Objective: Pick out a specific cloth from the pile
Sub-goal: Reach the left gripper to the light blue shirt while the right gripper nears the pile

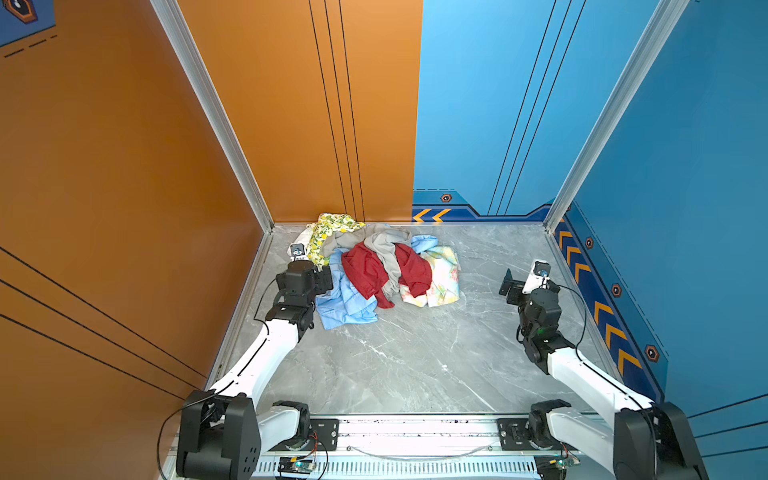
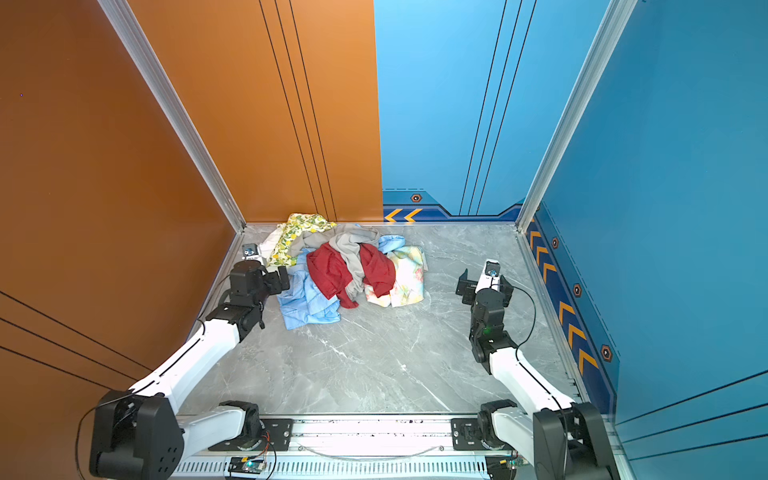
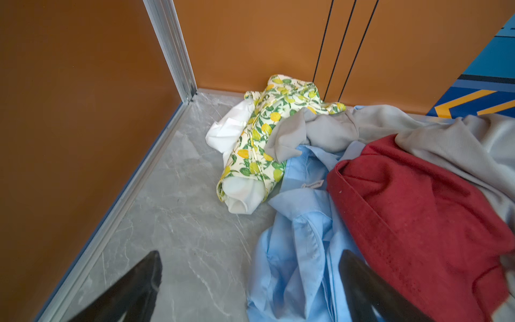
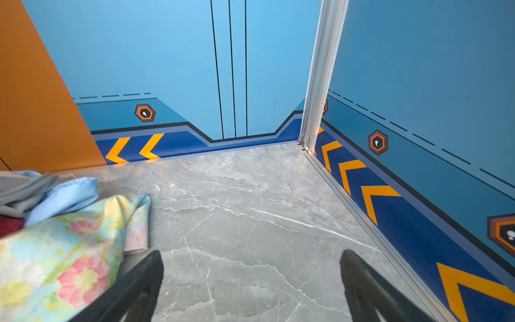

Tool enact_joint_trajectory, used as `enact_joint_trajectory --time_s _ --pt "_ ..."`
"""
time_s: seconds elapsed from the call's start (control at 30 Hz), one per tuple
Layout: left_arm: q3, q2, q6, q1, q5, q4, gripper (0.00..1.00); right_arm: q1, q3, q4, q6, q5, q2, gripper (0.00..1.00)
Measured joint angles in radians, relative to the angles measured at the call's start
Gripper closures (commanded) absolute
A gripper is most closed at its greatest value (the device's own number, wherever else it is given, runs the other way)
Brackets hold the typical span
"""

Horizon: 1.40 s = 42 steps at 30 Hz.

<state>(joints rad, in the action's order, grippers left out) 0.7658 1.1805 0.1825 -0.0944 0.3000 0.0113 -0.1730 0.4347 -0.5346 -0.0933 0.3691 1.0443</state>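
Five garments make the pile [image 1: 365, 270], one being the cloth [image 1: 345, 307]. Left gripper [image 1: 325, 280], jaws spread, is over the cloth's edge; right gripper [image 1: 512, 286], spread too, stands well apart from it.

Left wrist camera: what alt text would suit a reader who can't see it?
A crumpled light blue shirt lies on a grey marble table, partly under a dark red garment, with a grey garment and a lemon-print cloth behind. The open left gripper frames the shirt's edge, one finger over it.
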Motion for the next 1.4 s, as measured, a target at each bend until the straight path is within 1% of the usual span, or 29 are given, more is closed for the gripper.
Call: enact_joint_trajectory --time_s 0.17,0.33,0.53,0.67,0.77,0.9,1.2,1.4 --pt "0.058 0.000 0.093 0.053 -0.170 0.202 0.04 -0.064 0.087 0.161 -0.059 -0.014 -0.075 0.00" --pt "0.082 0.000 0.172 0.077 -0.301 0.346 0.05 -0.158 0.119 0.251 -0.062 -0.116 -0.079 0.00" --pt "0.106 0.030 0.235 0.088 -0.418 0.454 0.05 -0.326 0.119 0.274 -0.005 -0.261 -0.078 0.00" --pt "0.116 0.064 0.249 0.088 -0.466 0.496 0.05 -0.412 0.119 0.274 0.048 -0.315 -0.076 0.00" --pt "0.116 0.086 0.253 0.088 -0.484 0.517 0.05 -0.444 0.119 0.272 0.075 -0.344 -0.071 0.00" --pt "0.116 0.123 0.244 0.078 -0.478 0.530 0.05 -0.482 0.117 0.269 0.110 -0.365 -0.048 0.00" --pt "0.161 0.215 0.200 0.006 -0.380 0.539 0.06 -0.553 0.118 0.267 0.172 -0.370 0.025 0.00" --pt "0.207 0.309 0.179 -0.040 -0.301 0.528 0.06 -0.561 0.118 0.262 0.192 -0.369 0.061 0.00"
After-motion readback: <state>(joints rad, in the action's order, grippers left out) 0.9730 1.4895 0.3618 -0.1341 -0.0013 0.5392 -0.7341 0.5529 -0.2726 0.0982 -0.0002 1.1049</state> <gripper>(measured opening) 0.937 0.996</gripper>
